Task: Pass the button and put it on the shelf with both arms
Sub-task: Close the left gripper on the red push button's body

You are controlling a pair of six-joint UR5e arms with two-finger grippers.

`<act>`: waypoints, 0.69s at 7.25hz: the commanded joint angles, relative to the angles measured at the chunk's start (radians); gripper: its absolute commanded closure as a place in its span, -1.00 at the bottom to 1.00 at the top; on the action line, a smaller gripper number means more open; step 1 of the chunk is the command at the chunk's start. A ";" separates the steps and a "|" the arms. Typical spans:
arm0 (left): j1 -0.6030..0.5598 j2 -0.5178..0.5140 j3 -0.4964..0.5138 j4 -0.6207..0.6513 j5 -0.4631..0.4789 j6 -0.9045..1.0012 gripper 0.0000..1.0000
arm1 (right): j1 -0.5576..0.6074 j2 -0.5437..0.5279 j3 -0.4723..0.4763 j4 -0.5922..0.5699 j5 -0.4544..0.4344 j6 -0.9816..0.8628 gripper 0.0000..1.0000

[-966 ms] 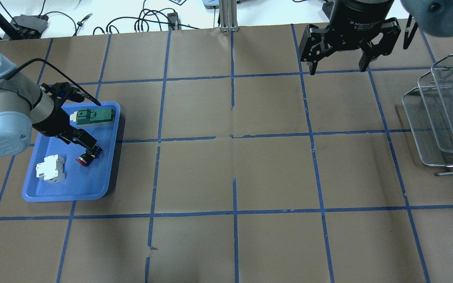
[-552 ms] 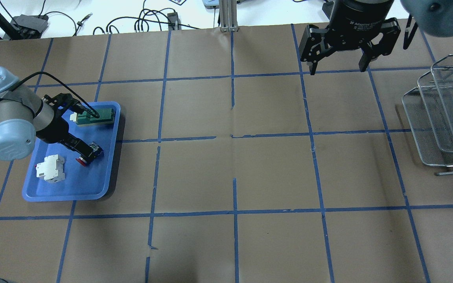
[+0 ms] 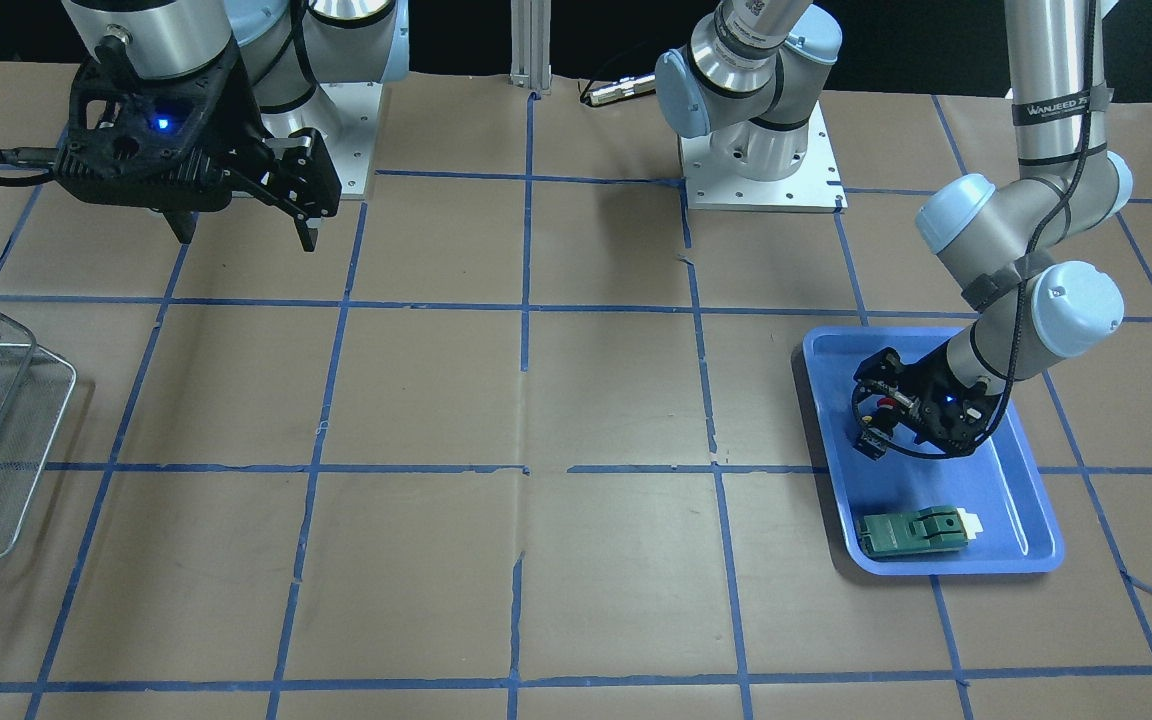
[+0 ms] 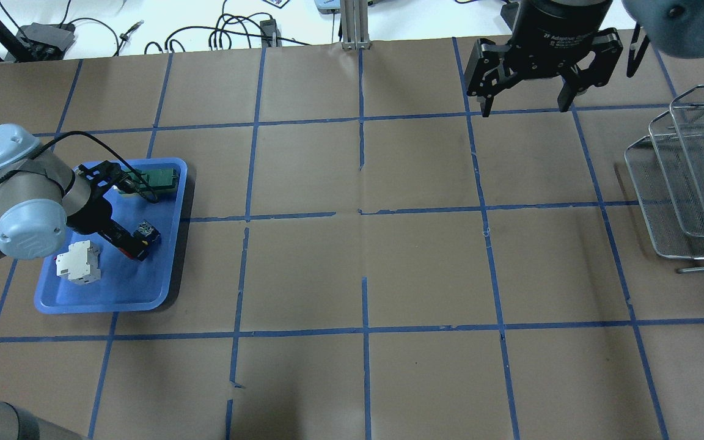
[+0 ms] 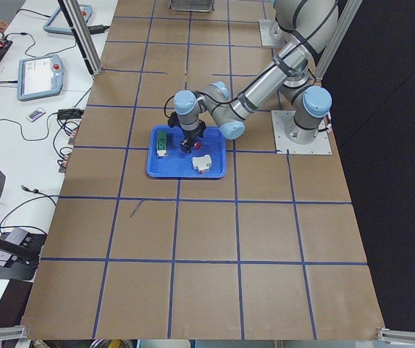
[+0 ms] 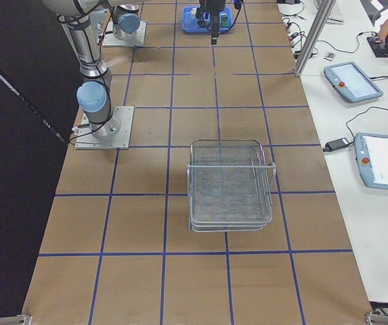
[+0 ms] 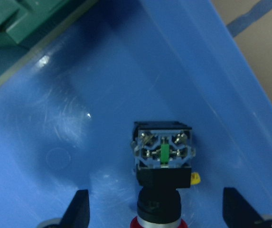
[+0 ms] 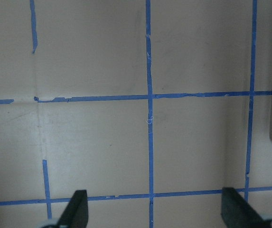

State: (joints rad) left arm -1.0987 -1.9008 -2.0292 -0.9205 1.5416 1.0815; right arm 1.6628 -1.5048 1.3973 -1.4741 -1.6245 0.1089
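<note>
**Straddling the button in the tray, ready to close**

Spreading across every view, the table (image 4: 425, 269) is covered in brown paper marked off with blue tape. The shelf (image 4: 663, 201) stands at the table's end on the robot's right, well apart from everything else. That spacing is probably why the task needs a hand-over: the pick-up spot and the drop-off spot sit at opposite ends.

The left arm (image 4: 16, 201) bends low over the blue tray (image 4: 107, 299) near the table's other end. The right arm (image 3: 166, 40) hangs high near the shelf side, its wrist pointing down at bare paper. I take it to be parked there, out of the way, until there is something to receive.

The right gripper (image 4: 525, 110) has its jaws wide apart with nothing between them.

The left gripper (image 4: 138, 241) is down inside the tray. The wrist view shows its fingers (image 7: 81, 209) spread to either side of the button (image 7: 163, 161), with blue tray floor showing in both gaps, so nothing is clamped yet. The button lies on its side on the tray floor, red cap toward the wrist and contact block pointing away. That puts the narrow black body between the pads, which looks like the sensible place to grip.

The white breaker block (image 4: 78, 261) and the flat green part (image 4: 159, 179) lie apart from the button in the same tray, clear of the fingers.
</note>
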 commanded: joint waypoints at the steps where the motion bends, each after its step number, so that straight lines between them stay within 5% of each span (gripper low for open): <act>1: 0.003 0.000 -0.005 0.003 -0.003 -0.003 0.68 | 0.000 0.000 0.000 0.000 0.000 0.000 -1.00; 2: 0.003 0.003 -0.002 0.002 -0.011 -0.012 0.99 | 0.000 0.000 0.000 0.000 0.000 0.000 -1.00; 5: -0.018 0.083 0.027 -0.071 -0.062 -0.105 1.00 | 0.000 0.000 0.000 0.000 0.000 0.000 -1.00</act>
State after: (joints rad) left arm -1.1062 -1.8607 -2.0145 -0.9428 1.5156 1.0371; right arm 1.6628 -1.5048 1.3974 -1.4742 -1.6241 0.1089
